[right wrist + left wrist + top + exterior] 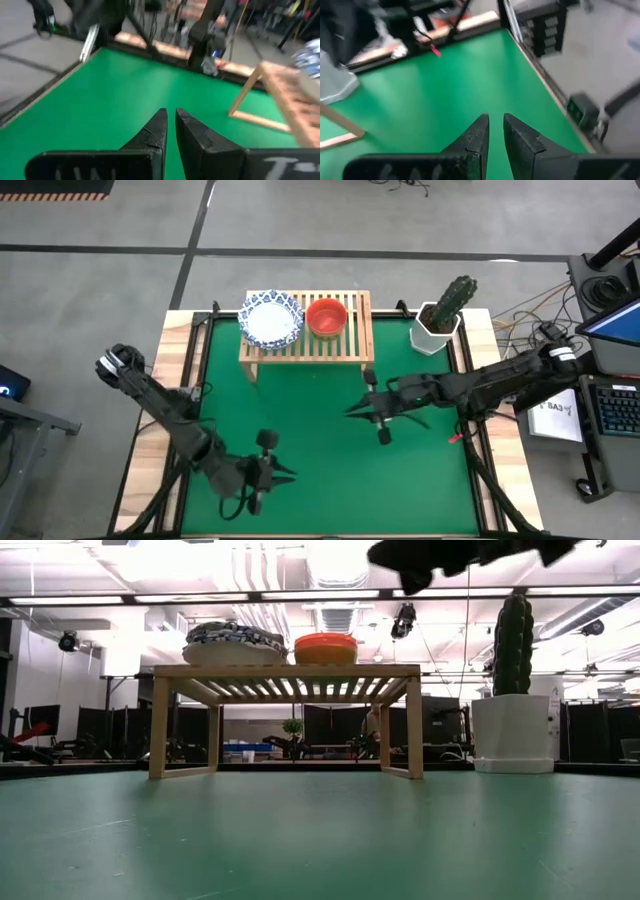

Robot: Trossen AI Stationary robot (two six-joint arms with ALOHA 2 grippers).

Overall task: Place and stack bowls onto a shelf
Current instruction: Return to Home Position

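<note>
A light-wood slatted shelf (pixel 306 330) stands at the far middle of the green mat. On its top sit a stack of white bowls with blue patterned rims (pixel 271 318) and, beside it, a red bowl (pixel 326 316); both show from the side in the low view, the white stack (pixel 234 643) and the red bowl (pixel 325 648). My left gripper (pixel 287 472) hovers over the near left of the mat, fingers nearly shut and empty (pixel 495 131). My right gripper (pixel 352 410) hangs over the mat's middle right, also nearly shut and empty (pixel 170 122). Other bowls are out of view.
A cactus in a white hexagonal pot (pixel 440 320) stands at the mat's far right corner, right of the shelf. The green mat (pixel 330 480) lies bare between the grippers and the shelf. Cables and equipment sit beyond the table's right edge.
</note>
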